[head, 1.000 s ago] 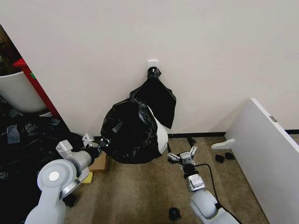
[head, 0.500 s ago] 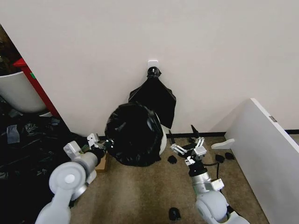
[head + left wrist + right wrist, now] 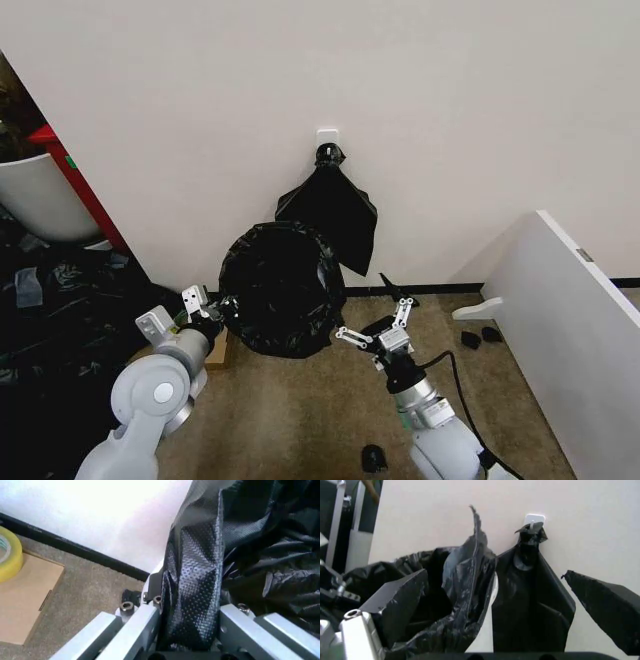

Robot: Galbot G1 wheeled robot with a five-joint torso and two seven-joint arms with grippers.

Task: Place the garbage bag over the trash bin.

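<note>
One glossy, wrinkled black garbage bag [image 3: 280,290] drapes over the round trash bin [image 3: 491,603] on the carpet against the wall. The left gripper [image 3: 203,304] clenches a dimpled fold of its plastic; the right gripper [image 3: 378,318], beside it, is spread and empty.

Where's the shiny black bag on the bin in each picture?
Head view: garbage bag in the middle, against the wall.
Left wrist view: garbage bag fills the right side, pinched in the left tool.
Right wrist view: garbage bag lower left.
Shared landmark: hanging black bag bunch.
</note>
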